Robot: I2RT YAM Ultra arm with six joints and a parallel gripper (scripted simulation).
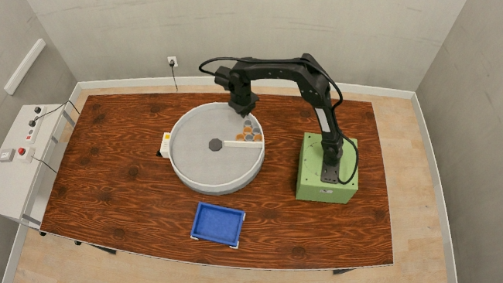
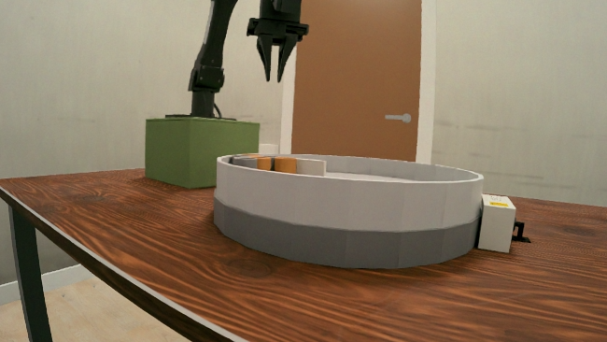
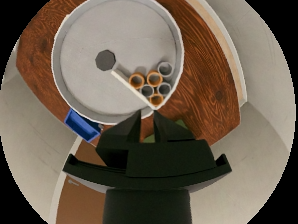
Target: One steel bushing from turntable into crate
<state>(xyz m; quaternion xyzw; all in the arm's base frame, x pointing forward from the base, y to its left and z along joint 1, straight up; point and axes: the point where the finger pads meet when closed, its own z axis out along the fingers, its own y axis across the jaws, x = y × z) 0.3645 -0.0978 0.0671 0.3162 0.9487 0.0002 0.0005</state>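
The grey turntable (image 1: 217, 148) holds a cluster of bushings (image 1: 249, 131) at its right side, against a white radial bar (image 1: 243, 144). Some are steel grey (image 1: 248, 123), some orange (image 1: 240, 136). In the wrist view the cluster (image 3: 152, 83) lies just ahead of my fingertips. In the low side view both grey and orange ones (image 2: 275, 163) show over the rim. My gripper (image 1: 242, 110) hangs high above the turntable's far right rim, pointing down. Its fingers (image 2: 274, 75) stand a little apart with nothing between them. The blue crate (image 1: 217, 224) sits empty near the table's front edge and also shows in the wrist view (image 3: 81, 124).
The arm stands on a green block (image 1: 326, 168) right of the turntable. A small white box (image 1: 165, 144) is attached to the turntable's left side. A grey control cabinet (image 1: 17, 162) stands off the table's left end.
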